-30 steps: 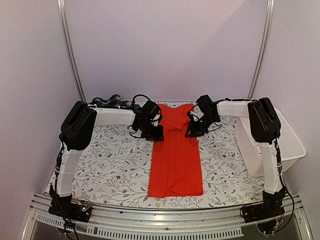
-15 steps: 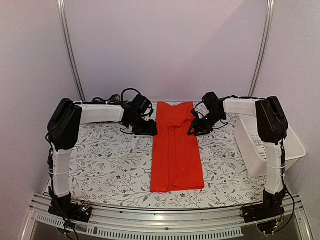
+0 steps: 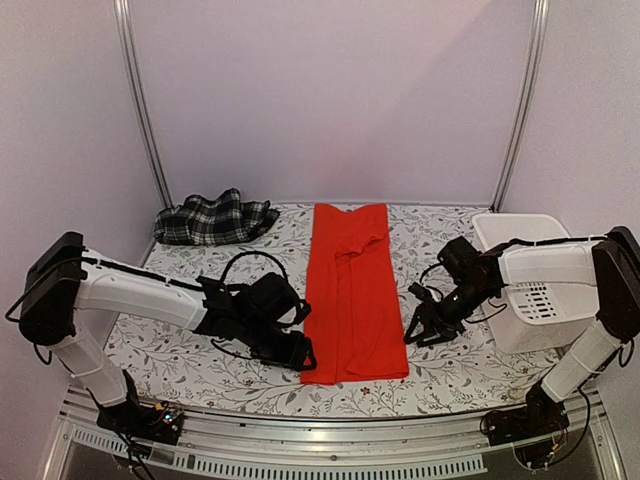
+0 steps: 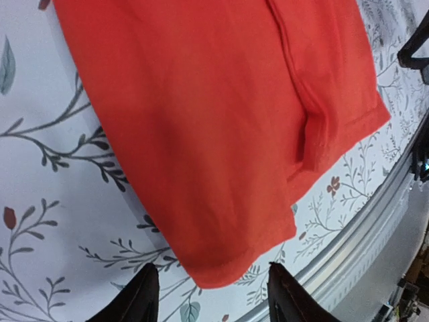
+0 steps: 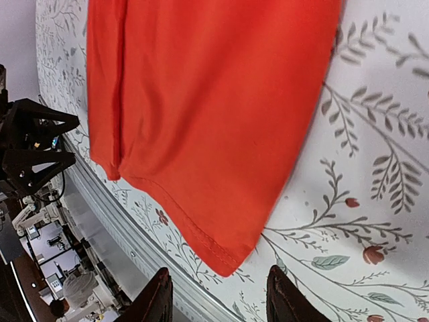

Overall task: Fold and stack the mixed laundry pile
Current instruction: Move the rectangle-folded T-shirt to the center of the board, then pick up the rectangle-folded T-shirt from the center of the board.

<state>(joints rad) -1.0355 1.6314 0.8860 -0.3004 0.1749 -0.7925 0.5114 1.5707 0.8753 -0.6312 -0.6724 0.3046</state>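
Note:
The red shirt (image 3: 353, 290) lies as a long narrow strip down the middle of the floral table cover (image 3: 200, 360), sides folded in. The plaid garment (image 3: 215, 218) lies crumpled at the far left. My left gripper (image 3: 303, 355) is open and empty, low beside the shirt's near left corner (image 4: 221, 275), which lies between its fingertips (image 4: 144, 295). My right gripper (image 3: 415, 335) is open and empty beside the shirt's near right corner (image 5: 224, 265), its fingertips (image 5: 281, 295) straddling that corner.
A white plastic basket (image 3: 530, 290) stands at the right edge, just behind my right arm. The table's near metal rail (image 3: 330, 430) runs close below the shirt's hem.
Both arms have swung from the shirt's far end, near the collar, down to its near hem corners. The shirt has shifted a little and lies flat; the plaid garment is now uncovered.

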